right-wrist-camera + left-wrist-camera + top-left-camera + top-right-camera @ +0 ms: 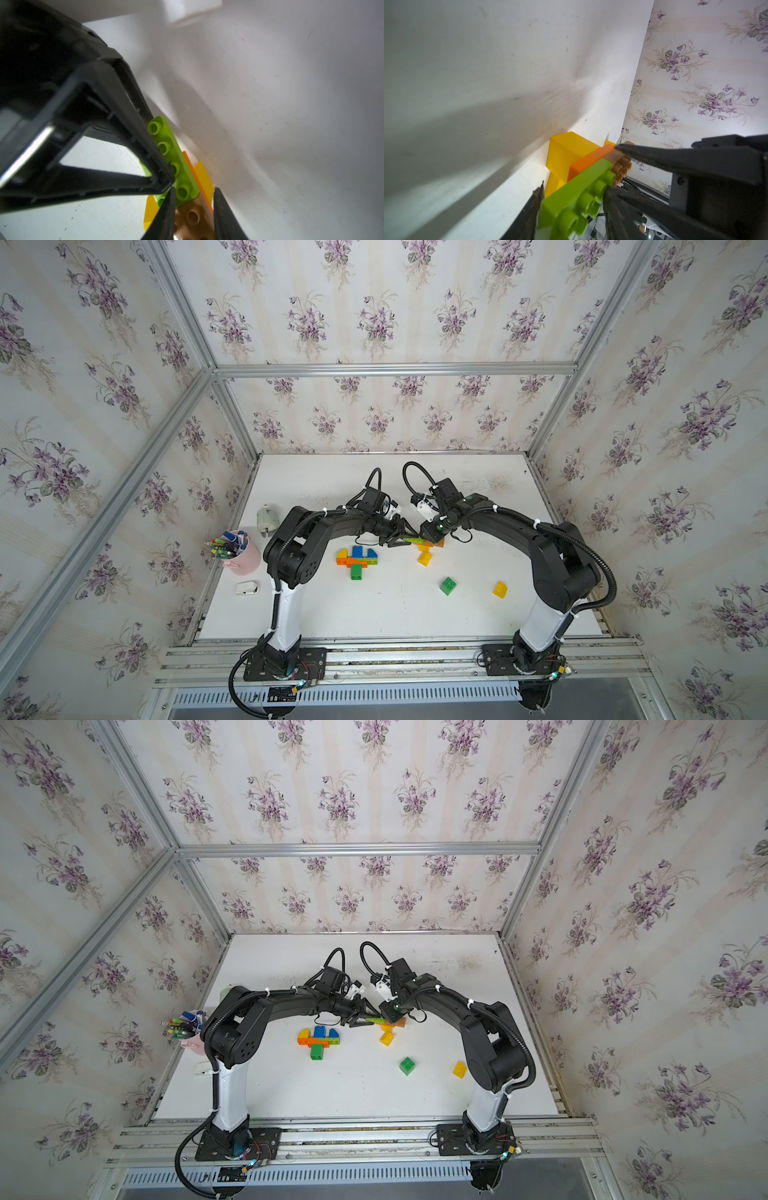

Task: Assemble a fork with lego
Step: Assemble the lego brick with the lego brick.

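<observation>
Both arms meet over the middle of the table (pixel 478 614), working one small stack of bricks. The left gripper (pixel 400 540) is partly closed on the free end of a lime plate (pixel 577 199). The right gripper (pixel 193 216) is nearly closed, its jaws flanking a brown brick (pixel 192 217) at the plate's other end; contact cannot be confirmed.

Risks, as judged:
- The plate overhangs the stack. Uneven pressing may lever it off the studs or tip the stack.
- Both sets of fingers crowd one short part. A small misalignment may make them collide.
- If the plate twists in the grip, the studs will not seat.

The stack shows lime on top, an orange plate (pixel 588 161) under it, and yellow bricks (pixel 566 153) below. A partial fork head (pixel 356 558) in orange, blue, yellow and green lies just beside. A yellow brick (pixel 424 559), a green brick (pixel 448 585) and another yellow (pixel 500 589) lie loose.
</observation>
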`<action>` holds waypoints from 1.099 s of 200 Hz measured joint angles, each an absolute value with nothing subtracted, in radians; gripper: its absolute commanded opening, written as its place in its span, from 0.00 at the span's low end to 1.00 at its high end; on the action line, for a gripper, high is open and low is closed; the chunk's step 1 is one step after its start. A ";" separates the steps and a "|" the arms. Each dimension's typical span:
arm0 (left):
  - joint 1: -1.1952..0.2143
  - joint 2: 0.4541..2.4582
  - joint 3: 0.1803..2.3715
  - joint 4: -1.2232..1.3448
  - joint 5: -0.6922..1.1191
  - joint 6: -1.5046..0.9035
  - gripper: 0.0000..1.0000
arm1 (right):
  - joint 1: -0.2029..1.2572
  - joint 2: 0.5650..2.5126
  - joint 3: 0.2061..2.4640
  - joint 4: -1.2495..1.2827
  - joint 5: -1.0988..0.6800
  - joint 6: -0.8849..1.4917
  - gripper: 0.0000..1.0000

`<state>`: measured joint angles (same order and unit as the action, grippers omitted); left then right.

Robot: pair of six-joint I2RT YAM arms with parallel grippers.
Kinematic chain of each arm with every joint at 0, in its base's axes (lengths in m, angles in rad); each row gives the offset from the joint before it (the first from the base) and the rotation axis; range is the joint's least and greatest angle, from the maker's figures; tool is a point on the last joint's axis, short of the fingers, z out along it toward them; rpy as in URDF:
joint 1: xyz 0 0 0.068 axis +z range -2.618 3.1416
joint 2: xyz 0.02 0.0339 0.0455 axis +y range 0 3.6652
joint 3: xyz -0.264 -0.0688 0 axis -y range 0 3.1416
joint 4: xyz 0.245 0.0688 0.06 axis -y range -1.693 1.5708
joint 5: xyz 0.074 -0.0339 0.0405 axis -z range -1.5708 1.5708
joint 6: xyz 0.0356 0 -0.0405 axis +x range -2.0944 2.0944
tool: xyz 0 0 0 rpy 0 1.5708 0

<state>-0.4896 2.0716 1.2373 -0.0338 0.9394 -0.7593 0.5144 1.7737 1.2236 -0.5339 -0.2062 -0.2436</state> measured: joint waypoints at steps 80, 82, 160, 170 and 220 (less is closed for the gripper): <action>-0.493 2.066 1.250 -0.056 0.930 -0.759 0.49 | 0.501 1.750 1.221 -0.553 -0.199 -0.247 0.35; -0.493 2.066 1.251 -0.057 0.929 -0.759 0.49 | 0.501 1.749 1.221 -0.553 -0.199 -0.247 0.35; -0.493 2.048 1.268 -0.118 0.912 -0.736 0.60 | 0.501 1.679 1.228 -0.554 -0.189 -0.233 0.49; -0.493 2.037 1.270 -0.129 0.911 -0.731 0.62 | 0.501 1.665 1.228 -0.554 -0.183 -0.219 0.50; -0.483 1.991 1.254 -0.162 0.891 -0.699 0.67 | 0.504 1.628 1.205 -0.573 -0.114 -0.148 0.55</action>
